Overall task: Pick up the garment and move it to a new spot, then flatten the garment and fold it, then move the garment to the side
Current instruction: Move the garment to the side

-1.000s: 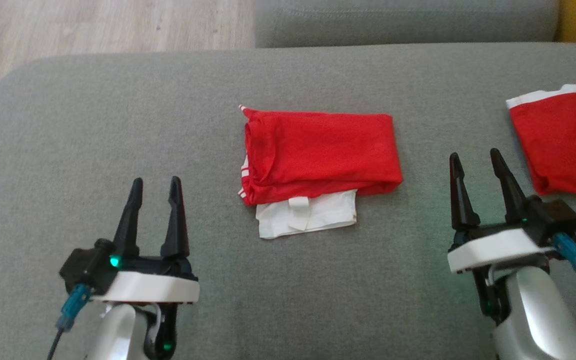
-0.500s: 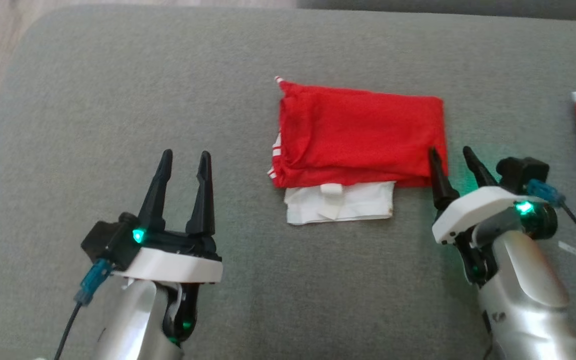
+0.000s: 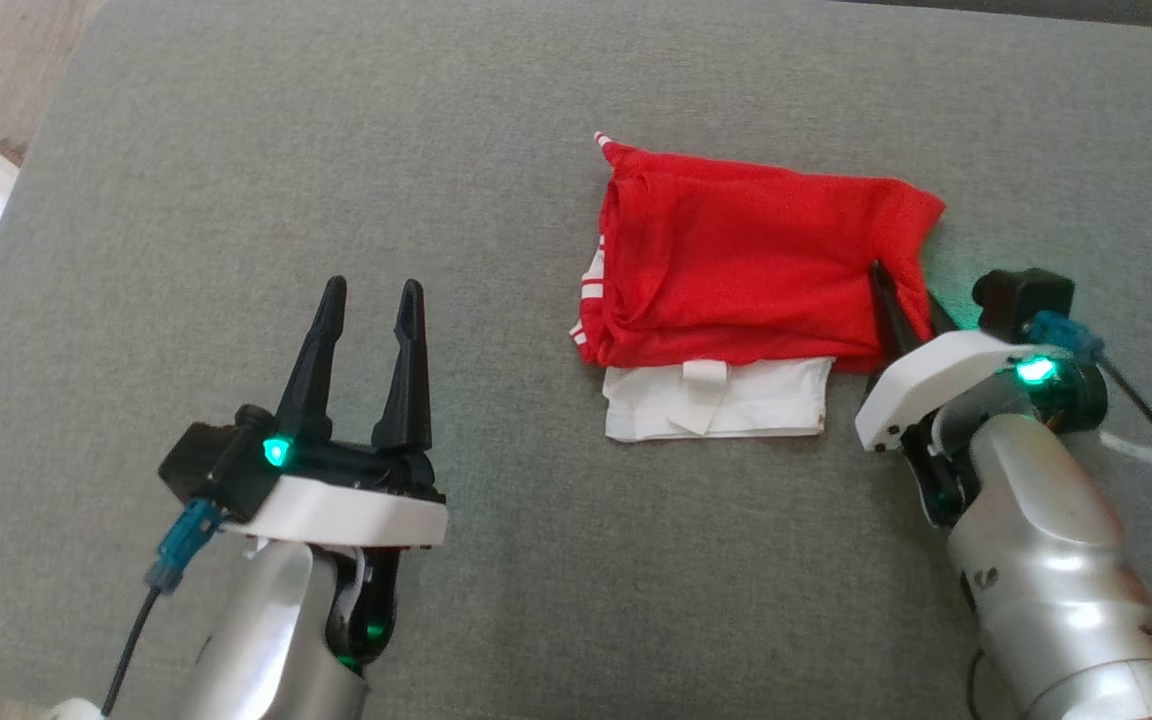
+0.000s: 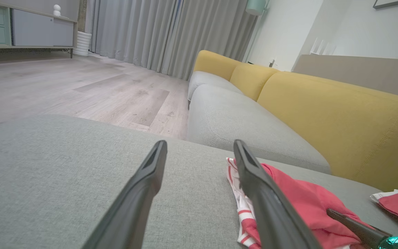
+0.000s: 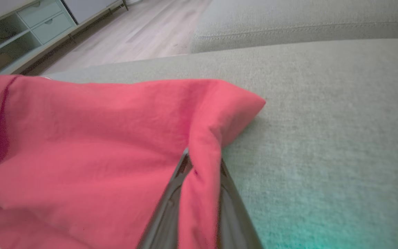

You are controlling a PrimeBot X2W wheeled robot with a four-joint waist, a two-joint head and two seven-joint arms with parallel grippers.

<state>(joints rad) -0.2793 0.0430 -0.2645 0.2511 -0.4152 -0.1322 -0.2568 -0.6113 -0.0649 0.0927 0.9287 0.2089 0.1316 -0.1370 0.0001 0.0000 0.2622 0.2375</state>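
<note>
Pinching the garment (image 3: 746,250) edge, right gripper (image 3: 904,295) jaws clamp it; left gripper (image 3: 373,285) jaws stand apart.

A fold of the garment (image 5: 81,148) covers the tips of the right hand (image 5: 202,159), whose fingers (image 5: 168,207) look blurred. In the left wrist view, another red cloth (image 4: 395,206) is cut by the right edge.

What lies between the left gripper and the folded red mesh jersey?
Nothing but bare grey sofa fabric separates the left gripper from the folded red mesh jersey, as the head view shows.
</note>
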